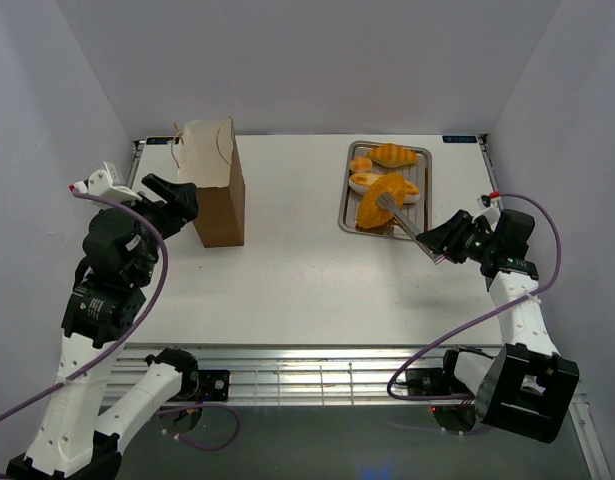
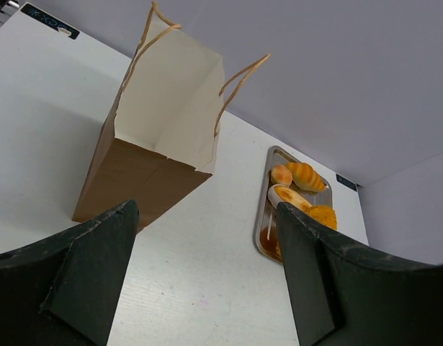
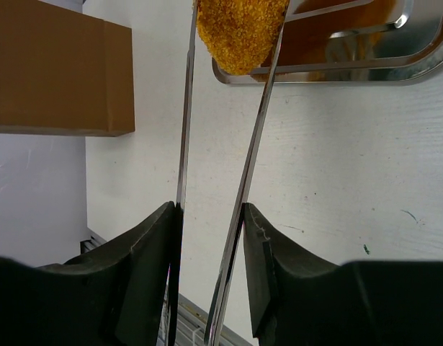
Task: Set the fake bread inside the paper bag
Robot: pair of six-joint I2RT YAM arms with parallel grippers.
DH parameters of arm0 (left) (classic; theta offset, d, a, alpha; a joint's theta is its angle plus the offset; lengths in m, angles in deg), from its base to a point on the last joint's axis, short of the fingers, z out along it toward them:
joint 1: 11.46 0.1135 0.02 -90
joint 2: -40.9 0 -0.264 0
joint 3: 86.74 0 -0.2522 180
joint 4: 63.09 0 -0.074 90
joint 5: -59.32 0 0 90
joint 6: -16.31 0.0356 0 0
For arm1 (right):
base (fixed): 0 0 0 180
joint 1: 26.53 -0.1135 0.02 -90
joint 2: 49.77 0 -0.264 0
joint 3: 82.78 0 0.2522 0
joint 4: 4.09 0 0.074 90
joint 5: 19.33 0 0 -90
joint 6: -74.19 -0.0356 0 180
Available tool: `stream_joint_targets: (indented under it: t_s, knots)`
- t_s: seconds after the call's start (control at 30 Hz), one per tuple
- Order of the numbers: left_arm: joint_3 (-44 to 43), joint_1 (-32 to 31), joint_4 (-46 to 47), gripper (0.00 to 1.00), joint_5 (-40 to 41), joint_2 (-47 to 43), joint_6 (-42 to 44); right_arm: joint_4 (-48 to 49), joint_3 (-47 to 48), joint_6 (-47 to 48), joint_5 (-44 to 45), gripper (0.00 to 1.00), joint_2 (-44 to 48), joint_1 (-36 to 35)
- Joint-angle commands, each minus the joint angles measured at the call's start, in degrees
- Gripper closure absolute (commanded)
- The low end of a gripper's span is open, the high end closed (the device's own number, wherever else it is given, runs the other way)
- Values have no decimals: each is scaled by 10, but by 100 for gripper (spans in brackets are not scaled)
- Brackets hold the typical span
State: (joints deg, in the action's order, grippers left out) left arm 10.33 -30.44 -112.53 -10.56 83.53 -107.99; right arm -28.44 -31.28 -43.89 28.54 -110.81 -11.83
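Note:
The brown paper bag (image 1: 215, 185) stands upright and open at the back left, its pale inside showing in the left wrist view (image 2: 167, 101). Three loaves lie in the steel tray (image 1: 344, 200): croissant (image 1: 395, 155), bun (image 1: 361, 164) and baguette. My right gripper (image 1: 439, 243) is shut on silver tongs (image 3: 185, 144). The tong arms sit on either side of the big oval loaf (image 3: 239, 32), held above the tray. My left gripper (image 1: 177, 195) is open and empty, just left of the bag.
White walls close in the table on the left, back and right. In the right wrist view the bag's brown side (image 3: 59, 76) shows at upper left and the tray's rim (image 3: 336, 68) at upper right. A metal rail runs along the near table edge (image 1: 317, 365).

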Motion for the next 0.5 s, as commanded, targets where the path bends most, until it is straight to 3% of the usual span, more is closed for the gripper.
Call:
stream_joint_targets:
  t_s: [0.0,0.23,0.47]
  knots:
    - [-19,-1,-6,13,17,3,8,21,33,-14,-22,92,22,-1]
    - [-62,-1,17,13,68,59,65,57,93,-65,-59,92,23,-23]
    - [-161,11,16,14,120,182,103,58,264,-103,-9,92,-28,-180]
